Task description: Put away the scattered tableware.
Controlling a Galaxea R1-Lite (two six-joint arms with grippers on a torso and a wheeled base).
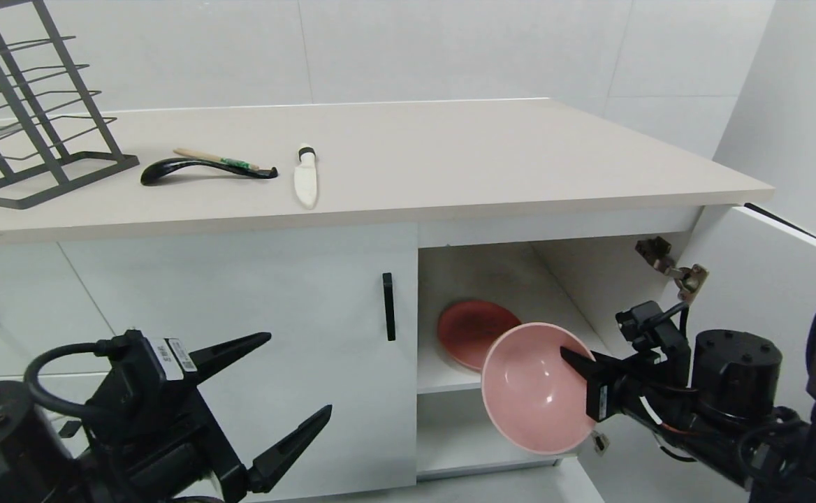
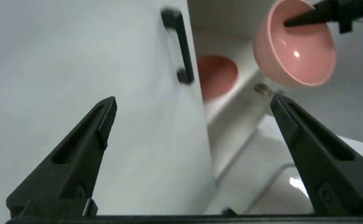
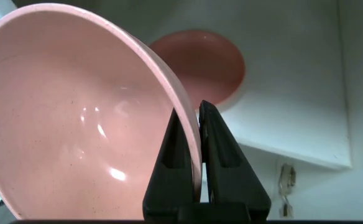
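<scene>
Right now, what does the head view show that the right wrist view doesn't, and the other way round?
Head view adds the counter with rack, spoon, chopsticks and knife, plus the open left hand. Right wrist view adds the bowl rim pinched between both fingers. Shared: right hand, bowl, plate on the cupboard shelf.
</scene>
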